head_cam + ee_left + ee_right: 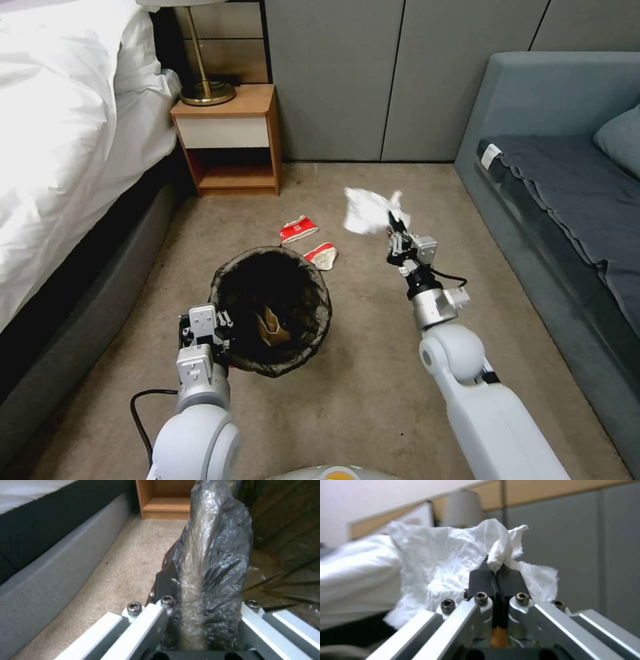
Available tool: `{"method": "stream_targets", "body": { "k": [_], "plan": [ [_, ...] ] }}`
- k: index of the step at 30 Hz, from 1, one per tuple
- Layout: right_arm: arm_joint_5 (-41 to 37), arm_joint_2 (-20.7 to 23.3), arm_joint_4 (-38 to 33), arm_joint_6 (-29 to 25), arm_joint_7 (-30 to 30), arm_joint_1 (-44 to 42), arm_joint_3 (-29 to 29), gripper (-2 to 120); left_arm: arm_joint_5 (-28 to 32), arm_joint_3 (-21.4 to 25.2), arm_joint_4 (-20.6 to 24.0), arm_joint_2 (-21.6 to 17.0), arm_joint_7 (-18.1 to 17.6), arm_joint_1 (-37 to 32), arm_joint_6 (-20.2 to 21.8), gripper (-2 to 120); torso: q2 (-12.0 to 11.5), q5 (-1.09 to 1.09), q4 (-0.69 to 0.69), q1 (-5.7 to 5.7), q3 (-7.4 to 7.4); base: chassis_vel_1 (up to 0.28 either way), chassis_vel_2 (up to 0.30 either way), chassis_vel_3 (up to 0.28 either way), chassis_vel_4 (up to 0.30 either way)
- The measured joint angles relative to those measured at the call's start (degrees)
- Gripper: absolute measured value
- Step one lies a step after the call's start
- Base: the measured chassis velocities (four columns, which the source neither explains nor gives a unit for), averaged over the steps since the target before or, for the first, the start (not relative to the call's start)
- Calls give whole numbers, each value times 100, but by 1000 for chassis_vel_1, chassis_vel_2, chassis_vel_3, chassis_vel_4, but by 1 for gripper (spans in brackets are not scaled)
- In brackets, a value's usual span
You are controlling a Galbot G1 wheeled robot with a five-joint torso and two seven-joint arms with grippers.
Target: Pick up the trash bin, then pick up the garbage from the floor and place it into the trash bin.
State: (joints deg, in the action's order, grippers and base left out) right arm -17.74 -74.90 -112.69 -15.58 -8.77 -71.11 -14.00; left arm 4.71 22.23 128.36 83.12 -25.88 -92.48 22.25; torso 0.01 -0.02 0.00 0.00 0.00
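Note:
The trash bin (230,283), lined with a dark crinkly bag, hangs above the carpet with my left gripper (223,327) shut on its near-left rim (213,555). A tan paper piece (270,327) lies inside it. My right gripper (395,230) is raised to the right of the bin and beyond it, shut on a crumpled white tissue (367,210) that hangs from its fingertips (483,575). The same tissue (446,567) spreads out behind those fingers. Two red-and-white wrappers (298,231) (321,255) lie on the floor just beyond the bin.
A bed with white bedding (60,147) runs along the left. A wooden nightstand (230,140) with a brass lamp base (207,93) stands at the back. A grey sofa (567,180) lines the right. Open carpet (373,373) lies between.

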Motion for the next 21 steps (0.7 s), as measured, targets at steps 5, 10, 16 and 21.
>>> {"method": "stream_targets", "body": {
  "k": [5,10,16,21],
  "plan": [
    [217,108,-613,-36,-236,-492,598,0,-2,-7,1,-5,0,-6,2,0,0,1,0,0,0,0,0,0,0],
    [506,125,-387,-70,-246,-615,1089,0,-13,-10,14,6,0,-13,2,0,0,1,0,0,0,0,0,0,0],
    [687,15,277,-159,-181,-602,1431,0,-35,-22,22,24,1,-12,1,0,0,2,1,0,0,0,0,0,0],
    [719,-25,620,-185,-116,-554,1597,0,-37,-31,36,28,2,1,1,0,0,1,0,0,0,0,0,0,0]
  ]
}}
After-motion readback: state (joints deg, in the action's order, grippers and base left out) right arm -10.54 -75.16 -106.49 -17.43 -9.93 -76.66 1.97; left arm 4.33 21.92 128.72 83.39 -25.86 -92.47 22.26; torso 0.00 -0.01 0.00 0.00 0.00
